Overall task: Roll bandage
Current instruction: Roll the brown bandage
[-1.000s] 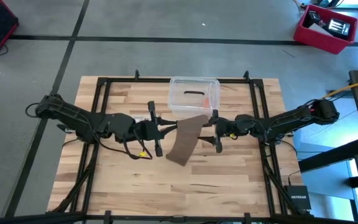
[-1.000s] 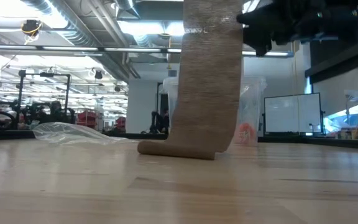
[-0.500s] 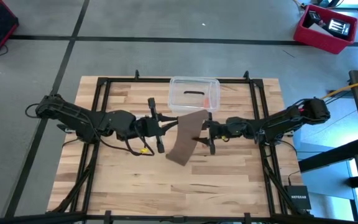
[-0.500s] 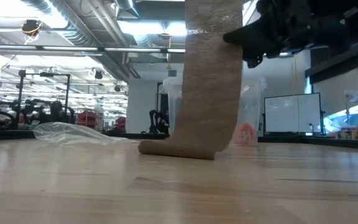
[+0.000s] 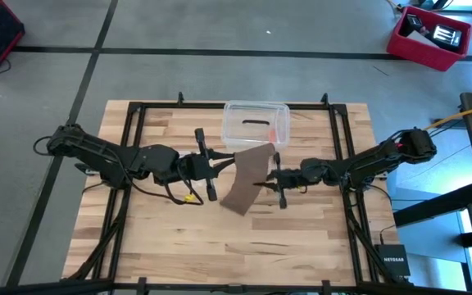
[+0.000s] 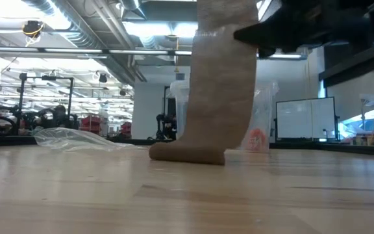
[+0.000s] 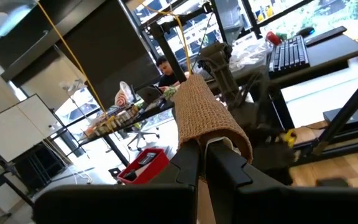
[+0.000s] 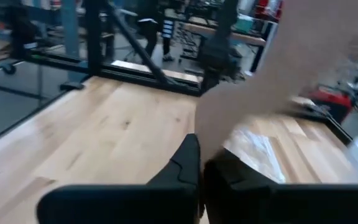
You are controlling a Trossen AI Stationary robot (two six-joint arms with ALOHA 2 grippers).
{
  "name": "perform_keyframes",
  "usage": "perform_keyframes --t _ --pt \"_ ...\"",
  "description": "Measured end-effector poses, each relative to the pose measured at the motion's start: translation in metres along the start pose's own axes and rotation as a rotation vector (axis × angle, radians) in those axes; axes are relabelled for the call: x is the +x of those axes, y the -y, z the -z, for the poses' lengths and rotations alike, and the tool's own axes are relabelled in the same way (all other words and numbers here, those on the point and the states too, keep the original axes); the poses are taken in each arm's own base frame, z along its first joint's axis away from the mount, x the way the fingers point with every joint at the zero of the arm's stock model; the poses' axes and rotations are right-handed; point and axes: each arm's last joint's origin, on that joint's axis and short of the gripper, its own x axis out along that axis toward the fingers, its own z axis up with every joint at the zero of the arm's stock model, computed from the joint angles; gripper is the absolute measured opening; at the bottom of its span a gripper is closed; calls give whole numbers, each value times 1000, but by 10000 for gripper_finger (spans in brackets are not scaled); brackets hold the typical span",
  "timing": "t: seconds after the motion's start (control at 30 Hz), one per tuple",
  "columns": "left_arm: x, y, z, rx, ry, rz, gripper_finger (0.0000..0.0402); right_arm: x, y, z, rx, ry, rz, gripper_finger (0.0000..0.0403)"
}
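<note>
The bandage (image 5: pixel 248 175) hangs as a brown strip over the middle of the counter (image 5: pixel 154 238), just in front of the clear plastic box (image 5: pixel 255 123). Its upper end is held aloft while its lower end curls flat on the wood, as the low view shows.

The left claw (image 5: pixel 230 166) is clenched on the strip's upper end; in its wrist view the fabric folds over the two shut fingertips (image 7: pixel 185 155). The right claw (image 5: pixel 262 181) has its fingers pressed together at the strip's opposite edge, a little lower down. In the right wrist view the fabric rises from just past the fingertips, so it appears to be pinching that edge — though the exact bite is hard to confirm.

The step in hand looks like getting a firm two-point hold before any winding begins; no roll has formed yet. To do it well, the two claws should keep the strip taut and flat between them, with no twist. Turning one end over on itself — tightly, with edges aligned — would start a neat core. Slack is the main risk: the loose tail on the counter could drag askew, and a crumpled clear bag (image 6: pixel 76 138) lies off to one side.
</note>
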Motion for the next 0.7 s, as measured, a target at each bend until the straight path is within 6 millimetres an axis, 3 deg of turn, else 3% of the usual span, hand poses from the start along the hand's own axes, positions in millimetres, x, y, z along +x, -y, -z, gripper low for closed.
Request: perform_keyframes --t 0.33,0.7 --pt "3 -4 5 29 -38 -25 8 -18 -37 -16 -44 -7 -73 5" --pt "10 -3 24 153 -207 -85 3 -36 -68 -32 -78 57 -95 3"
